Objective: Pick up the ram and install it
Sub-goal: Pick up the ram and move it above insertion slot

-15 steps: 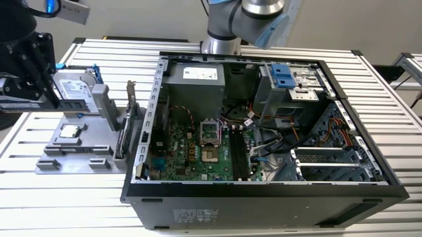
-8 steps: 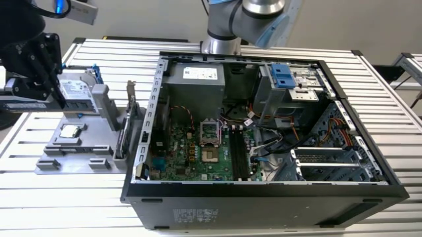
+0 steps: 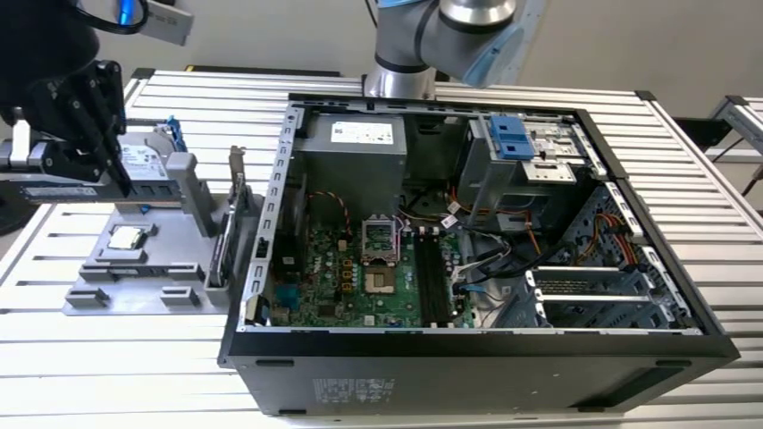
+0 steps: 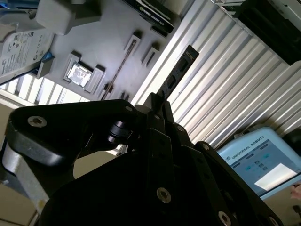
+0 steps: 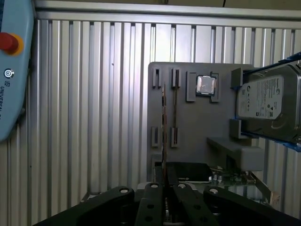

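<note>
You're clamping the ram (image 4: 178,74) in your gripper (image 4: 157,106) above the grey tray (image 5: 197,136) (the exterior view's left). With that much stick protruding, any tilt is risking crooked insertion.

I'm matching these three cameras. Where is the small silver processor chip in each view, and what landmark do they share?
Exterior view: the processor chip lies in the grey holder at the exterior view's left.
Second wrist view: in its square pocket on the grey holder.
First wrist view: in that pocket, between the slots and the hard drive.
Shared landmark: the hard drive on the same holder.
</note>
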{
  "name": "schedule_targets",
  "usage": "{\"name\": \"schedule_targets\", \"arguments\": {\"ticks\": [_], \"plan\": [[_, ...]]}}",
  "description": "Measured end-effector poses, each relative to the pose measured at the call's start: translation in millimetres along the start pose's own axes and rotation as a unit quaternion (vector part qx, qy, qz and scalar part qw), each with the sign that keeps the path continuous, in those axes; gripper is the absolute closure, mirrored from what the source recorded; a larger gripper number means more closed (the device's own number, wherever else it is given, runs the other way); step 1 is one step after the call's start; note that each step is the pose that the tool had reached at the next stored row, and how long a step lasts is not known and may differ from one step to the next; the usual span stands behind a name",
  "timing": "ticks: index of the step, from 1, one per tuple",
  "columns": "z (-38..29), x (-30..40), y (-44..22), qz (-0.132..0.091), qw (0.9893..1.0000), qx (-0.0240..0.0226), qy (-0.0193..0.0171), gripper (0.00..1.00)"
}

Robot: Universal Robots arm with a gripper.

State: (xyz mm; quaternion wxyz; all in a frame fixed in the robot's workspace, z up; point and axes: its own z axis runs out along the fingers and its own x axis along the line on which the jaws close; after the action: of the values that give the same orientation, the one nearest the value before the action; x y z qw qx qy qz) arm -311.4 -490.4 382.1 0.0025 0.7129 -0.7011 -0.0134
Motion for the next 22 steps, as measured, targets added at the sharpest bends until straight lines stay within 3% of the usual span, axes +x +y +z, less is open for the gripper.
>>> {"name": "schedule_targets", "arguments": {"ticks": [12,22], "plan": [[-0.4,0.3,-17.2,0.000,1.0000,0.0000,0.0000,1.00],[-0.6,0.5,-27.7,0.000,1.0000,-0.0001,0.0000,1.00]]}}
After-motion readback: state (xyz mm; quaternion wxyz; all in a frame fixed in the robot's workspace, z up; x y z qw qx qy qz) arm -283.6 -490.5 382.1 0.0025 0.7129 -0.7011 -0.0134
